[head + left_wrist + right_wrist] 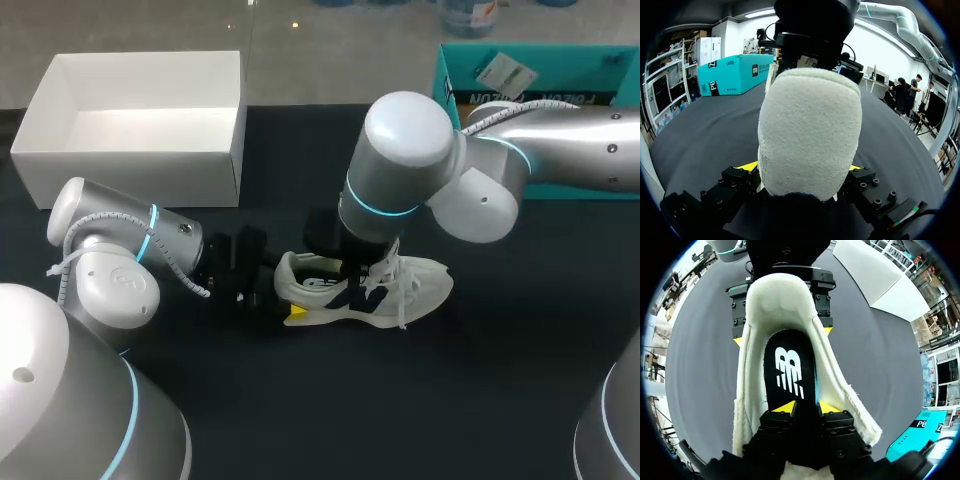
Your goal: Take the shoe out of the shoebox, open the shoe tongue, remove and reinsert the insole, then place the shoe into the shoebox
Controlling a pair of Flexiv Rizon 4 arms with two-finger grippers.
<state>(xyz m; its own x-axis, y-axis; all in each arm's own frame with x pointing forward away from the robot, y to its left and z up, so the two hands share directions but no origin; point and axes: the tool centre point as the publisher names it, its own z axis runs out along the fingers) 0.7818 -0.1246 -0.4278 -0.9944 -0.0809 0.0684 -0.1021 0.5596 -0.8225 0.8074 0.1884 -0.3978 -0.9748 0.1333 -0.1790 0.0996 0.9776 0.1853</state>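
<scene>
1. The cream-white fabric shoe (420, 285) with dark navy side panels and white laces lies on its sole near the middle of the table, heel toward the left arm and toe toward the right side.
2. Its heel is rounded and fuzzy, like suede or fleece. The collar lining is soft and pale, with a frayed edge along one side.
3. The smooth black insole (790, 360) with a white logo lies flat inside the shoe.
4. The left gripper (801, 167) clasps the heel, with a yellow tip pressed against each side of it, low down near the sole.
5. The right gripper (805, 410) comes down from above into the shoe's mouth. Its fingers stand a narrow gap apart, and their yellow tips appear to rest on the insole without pinching it.
6. The shoe's tongue is mostly hidden behind the right wrist in the head view.
7. The matte black table (450, 400) carries an open white cardboard shoebox (130, 175) at its far left, well apart from the shoe.
8. A teal cardboard box (540, 70) sits at the far right.
</scene>
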